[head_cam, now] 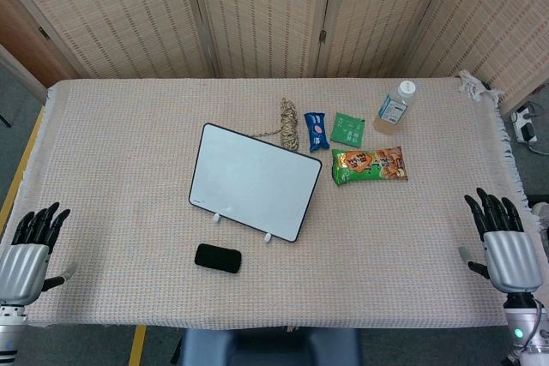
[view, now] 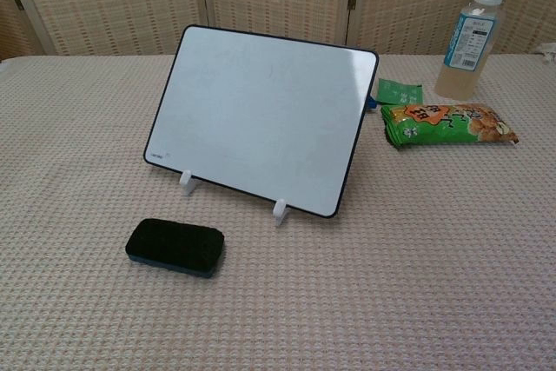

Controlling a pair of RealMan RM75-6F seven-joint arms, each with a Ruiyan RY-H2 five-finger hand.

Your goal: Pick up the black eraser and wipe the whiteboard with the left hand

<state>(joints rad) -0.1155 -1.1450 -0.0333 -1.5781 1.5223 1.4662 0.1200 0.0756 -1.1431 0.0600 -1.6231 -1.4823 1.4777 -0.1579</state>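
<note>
The black eraser (head_cam: 218,258) (view: 175,247) lies flat on the cloth just in front of the whiteboard (head_cam: 255,180) (view: 261,116), which leans back on two small white feet. My left hand (head_cam: 28,250) hovers at the table's left front edge, far left of the eraser, fingers apart and holding nothing. At the right front edge my right hand (head_cam: 503,239) is likewise empty with fingers apart. The chest view shows neither hand.
Behind the board lie a coil of rope (head_cam: 289,123), a blue packet (head_cam: 316,130) and a green packet (head_cam: 348,129) (view: 400,91). A green snack bag (head_cam: 370,165) (view: 446,123) and a plastic bottle (head_cam: 395,107) (view: 468,43) sit at the right. Folding screens stand behind the table.
</note>
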